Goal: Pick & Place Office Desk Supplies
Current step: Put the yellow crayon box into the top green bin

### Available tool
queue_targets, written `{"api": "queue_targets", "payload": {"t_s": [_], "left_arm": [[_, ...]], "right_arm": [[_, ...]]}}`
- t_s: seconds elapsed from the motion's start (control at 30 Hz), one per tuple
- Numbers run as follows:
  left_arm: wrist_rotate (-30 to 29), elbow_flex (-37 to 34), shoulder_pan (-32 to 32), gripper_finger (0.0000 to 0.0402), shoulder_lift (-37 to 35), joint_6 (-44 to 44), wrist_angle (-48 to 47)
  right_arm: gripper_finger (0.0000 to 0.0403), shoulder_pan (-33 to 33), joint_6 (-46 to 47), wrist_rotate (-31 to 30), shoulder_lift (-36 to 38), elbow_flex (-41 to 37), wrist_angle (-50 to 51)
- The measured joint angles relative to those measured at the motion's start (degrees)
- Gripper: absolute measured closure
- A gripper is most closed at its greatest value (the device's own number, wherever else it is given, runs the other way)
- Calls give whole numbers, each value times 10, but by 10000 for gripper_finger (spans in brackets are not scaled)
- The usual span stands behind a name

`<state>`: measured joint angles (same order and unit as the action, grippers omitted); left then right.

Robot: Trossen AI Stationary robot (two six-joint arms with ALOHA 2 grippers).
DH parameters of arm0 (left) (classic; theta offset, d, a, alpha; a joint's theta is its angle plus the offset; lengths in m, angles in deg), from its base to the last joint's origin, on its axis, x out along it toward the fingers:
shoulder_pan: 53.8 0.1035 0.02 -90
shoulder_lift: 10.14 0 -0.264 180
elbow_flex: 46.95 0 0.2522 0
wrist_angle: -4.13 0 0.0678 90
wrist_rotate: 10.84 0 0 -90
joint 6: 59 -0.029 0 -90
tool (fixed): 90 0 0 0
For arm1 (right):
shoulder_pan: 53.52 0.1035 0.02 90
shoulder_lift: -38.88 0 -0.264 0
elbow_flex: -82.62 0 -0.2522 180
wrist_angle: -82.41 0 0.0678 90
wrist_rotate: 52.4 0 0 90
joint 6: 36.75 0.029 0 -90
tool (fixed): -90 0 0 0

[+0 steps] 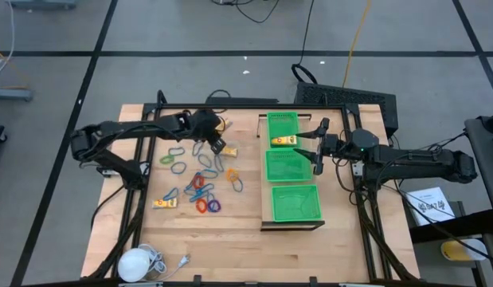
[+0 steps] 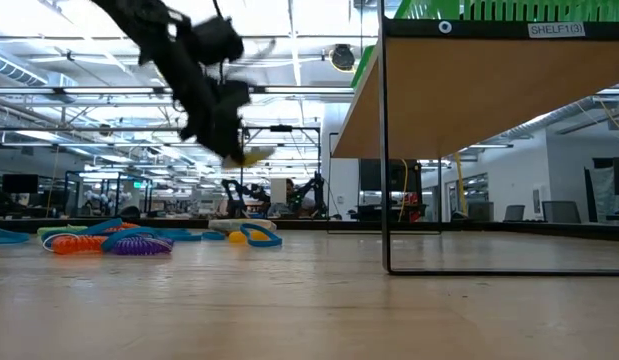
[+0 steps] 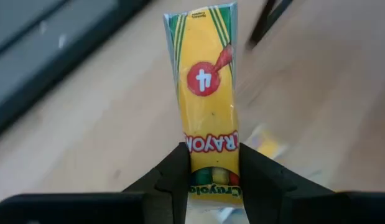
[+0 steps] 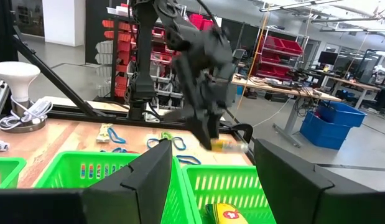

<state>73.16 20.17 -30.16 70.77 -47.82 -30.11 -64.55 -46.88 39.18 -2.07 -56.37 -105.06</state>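
Note:
My left gripper (image 1: pixel 217 146) hangs above the table's far middle, shut on a yellow crayon packet (image 3: pixel 208 93), which the low view shows in the air (image 2: pixel 247 157). Below and nearer lie coloured rings and blue clips (image 1: pixel 200 185), and another yellow packet (image 1: pixel 165 202) lies flat toward the near left. A further yellow packet (image 1: pixel 283 142) lies in the far green tray (image 1: pixel 283 123). My right gripper (image 4: pixel 211 155) stands open with nothing between its fingers, beside the trays' right side (image 1: pixel 316 148). My left gripper pinches one short end of the packet (image 3: pixel 212 177) between its two fingers, one on each long edge. The fingers slant down from the table's far left, and the packet runs on beyond them along their line. It is lifted clear of the table.
Three green mesh trays (image 1: pixel 289 167) sit in a row on a wooden stand at the right, whose thin black leg (image 2: pixel 386 150) shows in the low view. A white round object with a cord (image 1: pixel 137 263) lies at the near left corner. Bare wood lies in front of the trays.

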Motion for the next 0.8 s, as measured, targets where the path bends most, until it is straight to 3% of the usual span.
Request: {"api": "queue_targets", "payload": {"t_s": [0.2, 0.37, 0.5, 0.6, 0.8], "left_arm": [[11, 3, -55, 281, -49, -34, 131], [61, 3, -101, 282, -52, -56, 250], [69, 3, -138, 282, -43, -66, 314], [48, 5, -159, 282, -44, -85, 331], [-55, 14, -190, 282, -43, -190, 321]], "right_arm": [[184, 0, 0, 0, -1, 0, -9], [184, 0, 9, 0, -11, 0, -19], [184, 0, 27, 0, -31, 0, -57], [183, 0, 59, 0, -54, 0, -99], [183, 0, 123, 1, -113, 16, -138]]}}
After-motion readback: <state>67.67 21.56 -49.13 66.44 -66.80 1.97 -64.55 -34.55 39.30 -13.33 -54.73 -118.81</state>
